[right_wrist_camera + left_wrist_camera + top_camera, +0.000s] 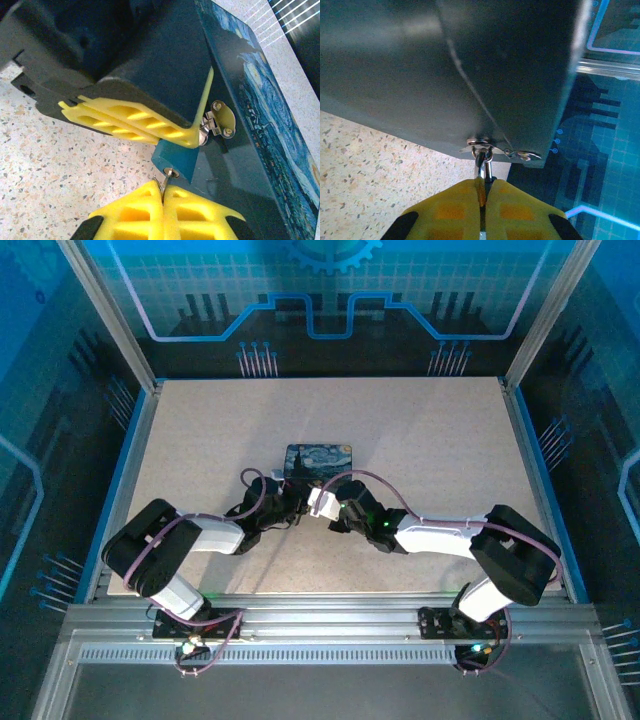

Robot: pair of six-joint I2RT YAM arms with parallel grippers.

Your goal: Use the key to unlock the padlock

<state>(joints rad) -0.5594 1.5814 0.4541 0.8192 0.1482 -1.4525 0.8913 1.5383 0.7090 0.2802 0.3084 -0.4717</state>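
One box (318, 460) lies near the middle of the speckled desk (420, 440), at twelve o'clock of the two meeting wrists. I judge it a rigid, weighty block with slick sides, best braced at its edges. The left gripper (484, 189) has its fingers clamped on the padlock, seated at the silvery fitting (481, 143). The right gripper (163, 192), fingers together, pinches the key in the padlock's keyhole.
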